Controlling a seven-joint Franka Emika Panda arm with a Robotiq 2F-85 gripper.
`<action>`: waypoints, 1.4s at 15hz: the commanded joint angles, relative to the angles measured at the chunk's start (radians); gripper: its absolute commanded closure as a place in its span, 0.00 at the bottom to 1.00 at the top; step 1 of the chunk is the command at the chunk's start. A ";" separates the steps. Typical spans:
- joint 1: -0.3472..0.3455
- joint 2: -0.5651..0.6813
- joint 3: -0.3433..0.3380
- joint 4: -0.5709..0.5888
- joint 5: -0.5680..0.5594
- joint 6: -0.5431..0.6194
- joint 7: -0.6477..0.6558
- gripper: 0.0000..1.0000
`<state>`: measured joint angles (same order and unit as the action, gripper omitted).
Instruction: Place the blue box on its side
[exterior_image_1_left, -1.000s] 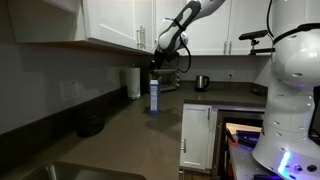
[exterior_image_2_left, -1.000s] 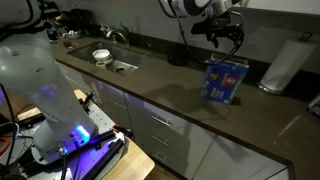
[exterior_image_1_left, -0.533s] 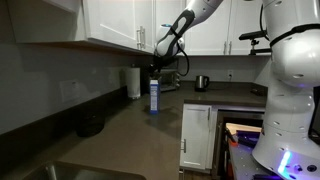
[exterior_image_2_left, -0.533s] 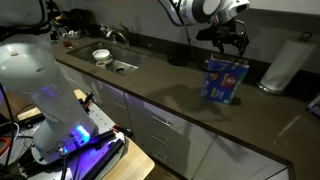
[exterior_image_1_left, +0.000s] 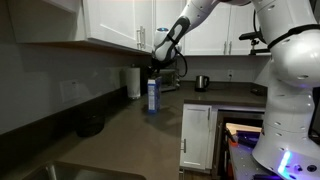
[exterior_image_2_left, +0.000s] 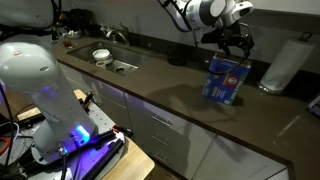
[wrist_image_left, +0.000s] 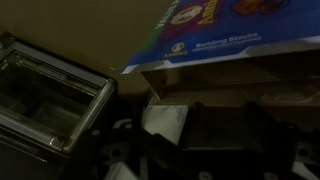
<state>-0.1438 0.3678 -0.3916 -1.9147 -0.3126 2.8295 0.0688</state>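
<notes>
The blue box (exterior_image_1_left: 152, 96) stands upright on the dark counter, blue with a white upper part; in an exterior view (exterior_image_2_left: 225, 82) it seems to lean slightly. My gripper (exterior_image_1_left: 158, 62) hangs right at the box's top edge (exterior_image_2_left: 233, 48), jaws spread. In the wrist view the printed blue face of the box (wrist_image_left: 230, 30) fills the top, with its pale rim just in front of my dark fingers (wrist_image_left: 215, 125). I cannot tell whether the fingers touch the box.
A white paper towel roll (exterior_image_1_left: 132, 82) stands close by the box near the wall (exterior_image_2_left: 283, 65). A metal appliance (wrist_image_left: 40, 100) and a kettle (exterior_image_1_left: 201, 82) sit behind. A sink (exterior_image_2_left: 120, 65) with a bowl (exterior_image_2_left: 101, 55) lies further along. Cabinets hang above.
My gripper has moved along and down to the box's top edge. The box top has shifted slightly away from it.
</notes>
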 joint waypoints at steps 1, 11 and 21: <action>0.018 0.002 -0.004 0.030 -0.035 -0.042 0.009 0.00; 0.017 -0.055 0.040 0.063 -0.109 -0.236 -0.025 0.00; -0.101 -0.052 0.090 0.124 -0.022 -0.403 -0.245 0.00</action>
<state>-0.1972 0.3178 -0.3284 -1.8264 -0.3715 2.5015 -0.0879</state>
